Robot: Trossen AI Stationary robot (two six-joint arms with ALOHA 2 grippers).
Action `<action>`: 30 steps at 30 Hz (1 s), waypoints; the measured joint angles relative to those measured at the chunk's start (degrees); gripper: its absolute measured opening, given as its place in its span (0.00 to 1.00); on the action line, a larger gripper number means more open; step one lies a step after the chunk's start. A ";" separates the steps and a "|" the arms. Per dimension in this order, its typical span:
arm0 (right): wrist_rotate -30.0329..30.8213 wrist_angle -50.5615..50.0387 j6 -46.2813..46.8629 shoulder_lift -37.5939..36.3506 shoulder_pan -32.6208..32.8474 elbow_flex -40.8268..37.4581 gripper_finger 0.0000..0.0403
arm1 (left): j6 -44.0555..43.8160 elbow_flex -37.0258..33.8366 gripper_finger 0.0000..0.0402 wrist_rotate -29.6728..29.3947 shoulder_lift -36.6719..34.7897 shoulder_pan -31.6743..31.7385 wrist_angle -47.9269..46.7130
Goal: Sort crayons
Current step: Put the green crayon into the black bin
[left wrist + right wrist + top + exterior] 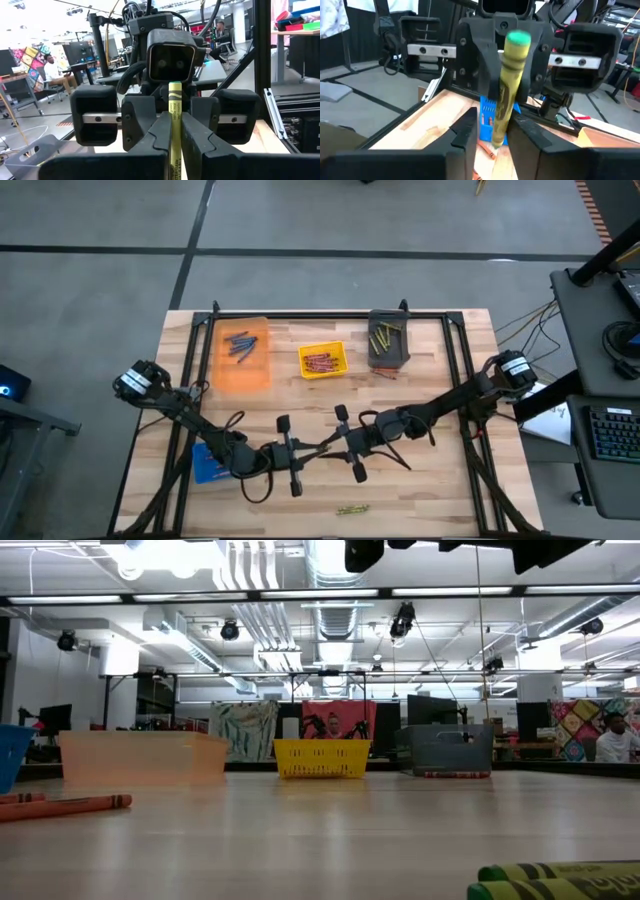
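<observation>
The two arms meet nose to nose over the near middle of the desk [430, 480], and a handover looks to be the step in hand. The left gripper [176, 145] has its fingers closed tight on an olive-yellow crayon [175, 125], which stands up between them in the left wrist view. In the right wrist view the same crayon [507, 90], with its green end toward the camera, sits between the fingers of the right gripper [492, 137]. Those fingers stand to either side of it, and I cannot tell whether they have closed on it or are only bracketing it.

From above, the left gripper [290, 452] and the right gripper [350, 442] face each other well clear of the bins along the far edge: an orange bin [243, 360] with bluish crayons, a yellow bin [323, 360] with reddish ones, and a grey bin [389, 340] with olive-yellow ones. A blue bin [207, 465] sits near the left arm. More crayons lie loose: two olive-green [352, 509] near the front edge, orange ones [65, 806] off to the side in the low view.

As I read it, the next move wants the right fingers firmly closed before the left lets go, then a carry to the grey bin, where the matching colour lies.
</observation>
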 joint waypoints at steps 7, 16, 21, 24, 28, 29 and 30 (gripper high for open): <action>1.24 -0.52 -1.40 -0.05 -0.04 0.50 0.05 | -0.21 0.24 0.04 -0.51 0.00 0.09 -0.04; 1.09 -4.88 2.22 -2.58 -2.22 0.50 0.04 | 0.68 0.22 0.27 -2.48 -1.53 0.02 -0.95; 5.08 -16.26 6.66 -7.18 -6.20 0.50 0.04 | 0.20 -0.37 0.35 -7.27 -5.61 0.00 -8.33; 10.46 -26.75 9.09 -11.42 -10.49 0.50 0.04 | -0.30 -0.57 0.37 -10.18 -8.88 0.04 -12.98; 16.22 -45.38 15.32 -16.26 -19.62 2.22 0.03 | -0.37 -0.71 0.37 -11.28 -13.51 0.53 -18.75; 17.89 -50.29 17.78 -16.88 -22.31 3.10 0.03 | -0.38 -0.88 0.37 -11.30 -14.86 0.75 -20.45; 19.39 -55.12 19.83 -17.32 -25.11 4.02 0.03 | -0.37 -0.96 0.37 -11.52 -16.08 1.12 -22.10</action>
